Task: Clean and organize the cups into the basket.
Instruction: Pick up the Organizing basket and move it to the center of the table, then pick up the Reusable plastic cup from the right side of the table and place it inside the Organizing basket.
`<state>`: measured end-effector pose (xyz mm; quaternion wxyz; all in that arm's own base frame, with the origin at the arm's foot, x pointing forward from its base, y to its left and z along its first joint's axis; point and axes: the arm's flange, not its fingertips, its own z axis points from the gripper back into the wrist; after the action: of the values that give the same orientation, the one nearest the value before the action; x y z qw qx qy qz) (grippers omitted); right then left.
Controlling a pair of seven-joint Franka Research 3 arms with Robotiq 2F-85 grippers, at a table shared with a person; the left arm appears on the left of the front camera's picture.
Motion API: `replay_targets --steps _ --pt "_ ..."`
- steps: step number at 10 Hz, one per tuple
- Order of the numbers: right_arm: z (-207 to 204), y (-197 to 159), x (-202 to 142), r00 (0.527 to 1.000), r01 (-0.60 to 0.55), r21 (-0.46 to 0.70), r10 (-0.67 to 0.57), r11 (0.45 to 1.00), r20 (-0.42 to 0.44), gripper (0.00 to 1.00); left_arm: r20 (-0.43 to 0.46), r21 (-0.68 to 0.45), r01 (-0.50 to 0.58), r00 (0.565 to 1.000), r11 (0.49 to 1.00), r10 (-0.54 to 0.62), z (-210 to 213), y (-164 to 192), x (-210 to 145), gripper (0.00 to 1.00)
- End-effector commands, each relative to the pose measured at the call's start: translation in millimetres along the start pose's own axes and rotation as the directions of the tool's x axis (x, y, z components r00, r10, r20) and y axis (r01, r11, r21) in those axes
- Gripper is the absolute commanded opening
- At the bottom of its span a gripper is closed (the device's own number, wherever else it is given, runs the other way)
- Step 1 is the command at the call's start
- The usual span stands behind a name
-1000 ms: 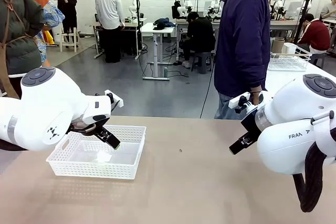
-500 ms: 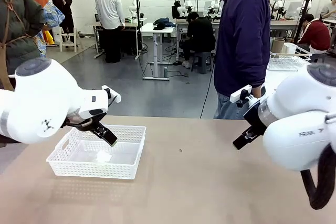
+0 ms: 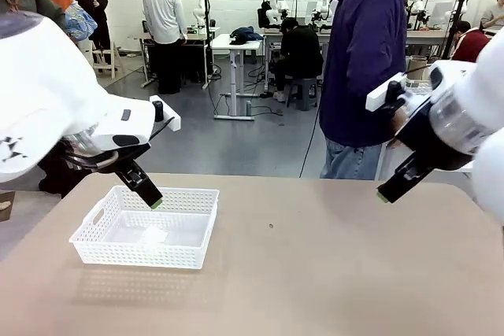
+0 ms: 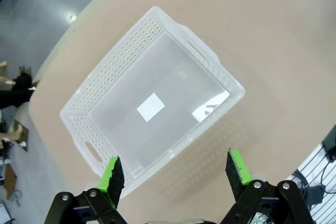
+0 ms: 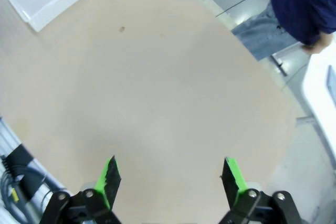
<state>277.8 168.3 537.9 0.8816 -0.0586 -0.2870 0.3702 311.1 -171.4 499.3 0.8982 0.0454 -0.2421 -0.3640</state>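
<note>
Between the left gripper's (image 4: 174,168) green pads (image 4: 112,170): nothing. Jaws released, spread wide. It hangs above the basket (image 4: 113,65), clear of the rim, looking down into it at a slant.

Basket: upright on the table (image 5: 157,87), toward the robot's left side. Floor bare apart from a small white square patch (image 4: 150,106). No cup in it yet.

Right gripper (image 5: 170,170): jaws also wide, empty, pads clean. It hovers over bare tabletop on the right, well apart from the basket. Small dark speck (image 5: 122,29) on the wood between the two.

Far edge: a person (image 3: 366,53) in a dark hooded top stands just beyond the table, one hand (image 5: 314,47) hanging at the side, holding nothing that I can make out.

Judgement: task barely begun; the step in hand reads as getting hold of a first cup, likely from the person's side.

To do it well:
- Keep the jaws wide until a cup sits fully between the pads.
- Take the cup across its body, not by the lip; a tapered wall may slide out of a high grip.
- Close gently, since a light cup could crush.
- Set the first cup into a basket corner, leaving room for others.
- Lift the left arm off the basket before the right brings anything in, or the arms may meet.
</note>
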Motion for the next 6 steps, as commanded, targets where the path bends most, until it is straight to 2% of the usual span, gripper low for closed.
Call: replay_targets --steps 1,6 --pt "-28.9 -6.8 4.9 1.0 0.013 0.017 -0.013 1.0 -0.008 1.0 -0.009 -0.019 -0.024 1.0 1.0 0.024 -19.1 8.0 0.5 1.0" --pt "-22.5 -3.5 2.3 1.0 0.008 0.025 -0.007 1.0 -0.019 1.0 -0.024 -0.02 -0.02 1.0 1.0 0.019 -15.8 6.5 -1.6 1.0"
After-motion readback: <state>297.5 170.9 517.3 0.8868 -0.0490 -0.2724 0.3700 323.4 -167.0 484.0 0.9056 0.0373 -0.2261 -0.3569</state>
